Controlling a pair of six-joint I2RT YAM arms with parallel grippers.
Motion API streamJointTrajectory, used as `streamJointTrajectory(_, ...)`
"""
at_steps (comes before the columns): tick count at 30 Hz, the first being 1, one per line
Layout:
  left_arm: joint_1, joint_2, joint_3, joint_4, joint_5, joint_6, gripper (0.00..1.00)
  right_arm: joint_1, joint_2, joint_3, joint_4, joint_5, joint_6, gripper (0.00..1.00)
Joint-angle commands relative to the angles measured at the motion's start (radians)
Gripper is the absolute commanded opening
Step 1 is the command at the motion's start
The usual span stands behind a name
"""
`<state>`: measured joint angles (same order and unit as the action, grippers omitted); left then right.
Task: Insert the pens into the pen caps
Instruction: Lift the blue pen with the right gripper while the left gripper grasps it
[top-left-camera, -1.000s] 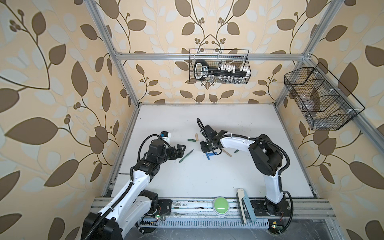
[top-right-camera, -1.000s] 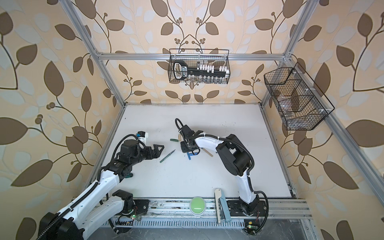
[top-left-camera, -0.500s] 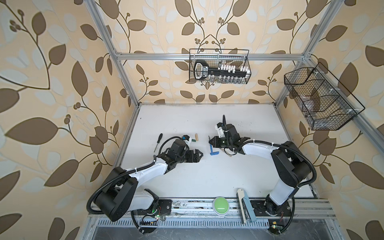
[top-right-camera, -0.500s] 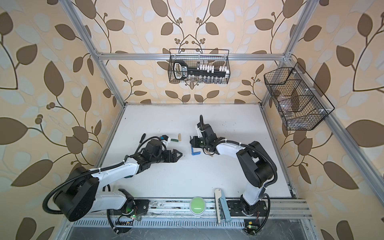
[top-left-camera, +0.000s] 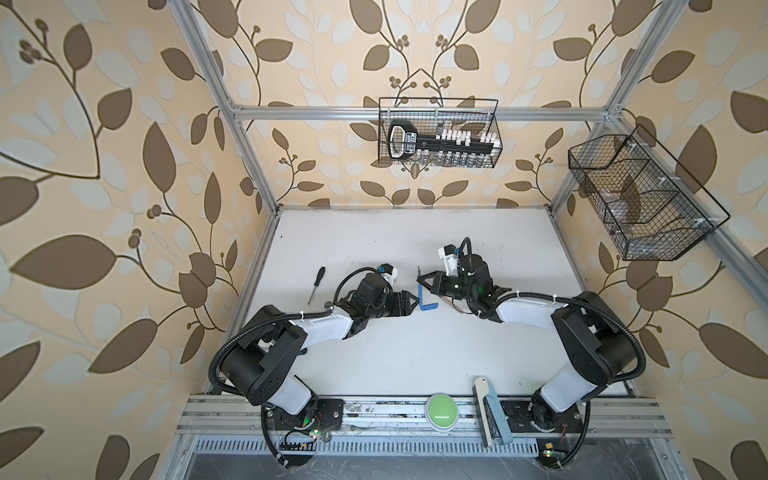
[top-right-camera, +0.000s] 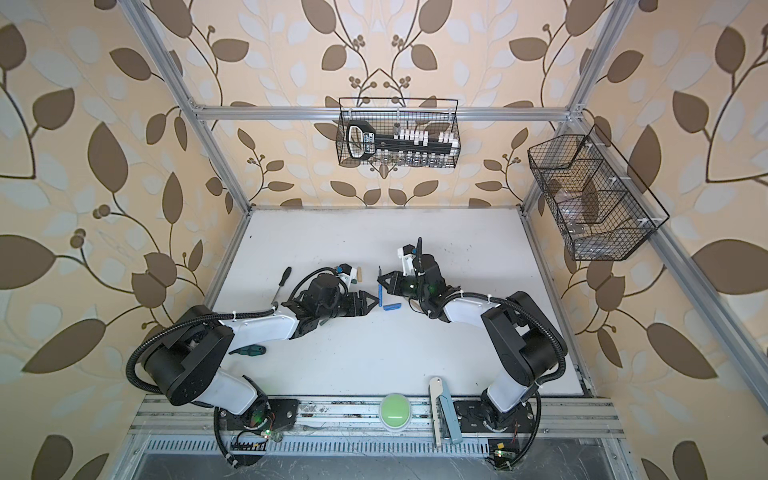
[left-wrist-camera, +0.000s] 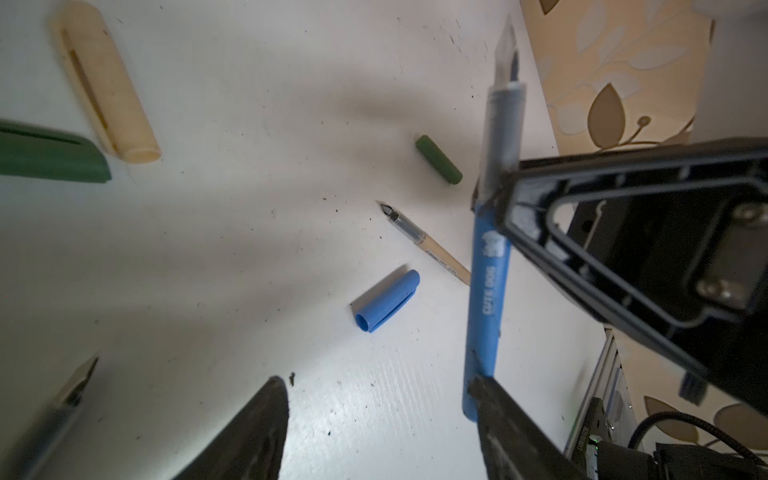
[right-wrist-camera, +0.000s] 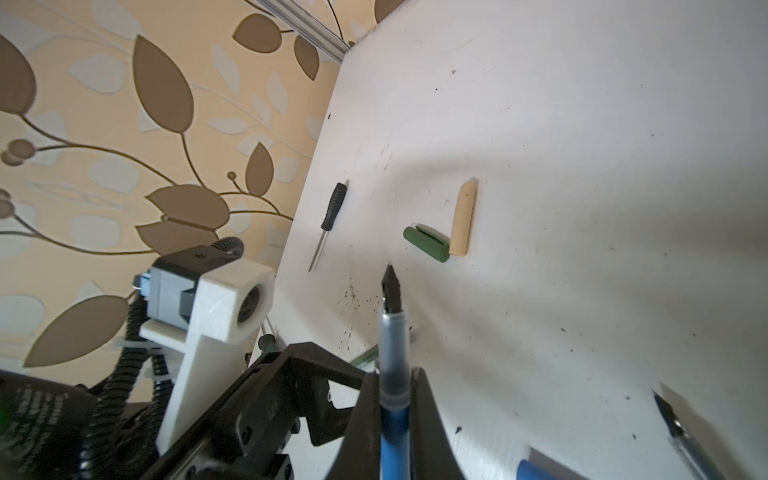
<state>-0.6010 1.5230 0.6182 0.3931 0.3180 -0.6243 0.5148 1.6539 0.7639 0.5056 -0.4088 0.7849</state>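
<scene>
My right gripper (right-wrist-camera: 392, 386) is shut on the blue pen (right-wrist-camera: 392, 353), whose dark tip points away from the wrist. In both top views the blue pen (top-left-camera: 420, 291) hangs just over the table, next to the blue cap (top-left-camera: 429, 307). My left gripper (left-wrist-camera: 374, 415) is open with bare table between its jaws, and one fingertip (left-wrist-camera: 494, 407) overlaps the blue pen's (left-wrist-camera: 488, 291) rear end. The blue cap (left-wrist-camera: 386, 301), a beige pen (left-wrist-camera: 432, 247) and a green cap (left-wrist-camera: 439, 160) lie ahead. A beige cap (left-wrist-camera: 108, 83) and another green cap (left-wrist-camera: 54, 158) lie together.
A black-handled screwdriver (top-left-camera: 316, 284) lies left of the left gripper. A green-handled tool (top-right-camera: 249, 350) sits beside that arm's base link. Wire baskets hang on the back wall (top-left-camera: 438, 139) and the right wall (top-left-camera: 640, 199). A green button (top-left-camera: 441, 407) sits on the front rail.
The left arm has reached from the left side to the centre, beside the blue pen, and its jaws have narrowed. The right gripper has moved right from the pen pile, carrying the blue pen.
</scene>
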Motion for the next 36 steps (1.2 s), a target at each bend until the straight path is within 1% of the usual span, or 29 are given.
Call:
streamJointTrajectory(1, 0.001, 0.012, 0.045, 0.092, 0.042, -0.025, 0.72, 0.007, -0.020, -0.013, 0.057, -0.030, 0.033, 0.10)
streamJointTrajectory(6, 0.001, 0.028, 0.058, 0.107, 0.060, -0.031, 0.72, 0.015, -0.016, -0.009, 0.056, -0.035, 0.036, 0.10)
streamJointTrajectory(9, 0.001, 0.023, 0.061, 0.122, 0.079, -0.034, 0.69, 0.020, -0.014, -0.011, 0.057, -0.030, 0.042, 0.10)
streamJointTrajectory(12, 0.001, 0.010, 0.057, 0.116, 0.084, -0.035, 0.68, 0.022, -0.014, -0.010, 0.056, -0.024, 0.042, 0.10)
streamJointTrajectory(20, 0.002, -0.076, 0.023, 0.008, -0.005, 0.012, 0.68, 0.014, -0.029, 0.003, 0.001, -0.009, 0.016, 0.10)
streamJointTrajectory(22, 0.003, -0.123, 0.022, -0.019, -0.023, 0.025, 0.68, 0.014, -0.037, 0.007, -0.017, -0.003, 0.007, 0.10)
streamJointTrajectory(25, 0.002, -0.138, 0.017, -0.017, -0.033, 0.028, 0.70, 0.017, -0.047, 0.005, -0.026, 0.008, 0.001, 0.10)
streamJointTrajectory(28, 0.003, -0.111, 0.034, 0.005, 0.006, 0.022, 0.71, 0.024, -0.052, 0.000, -0.013, 0.014, 0.004, 0.10)
streamJointTrajectory(30, 0.002, -0.060, 0.049, 0.034, 0.046, 0.005, 0.70, 0.032, -0.054, -0.006, 0.011, 0.019, 0.013, 0.10)
streamJointTrajectory(33, 0.001, -0.003, 0.061, 0.089, 0.095, -0.026, 0.68, 0.036, -0.055, -0.015, 0.049, 0.021, 0.031, 0.10)
streamJointTrajectory(36, 0.001, 0.023, 0.059, 0.127, 0.117, -0.047, 0.65, 0.039, -0.059, -0.023, 0.067, 0.028, 0.040, 0.10)
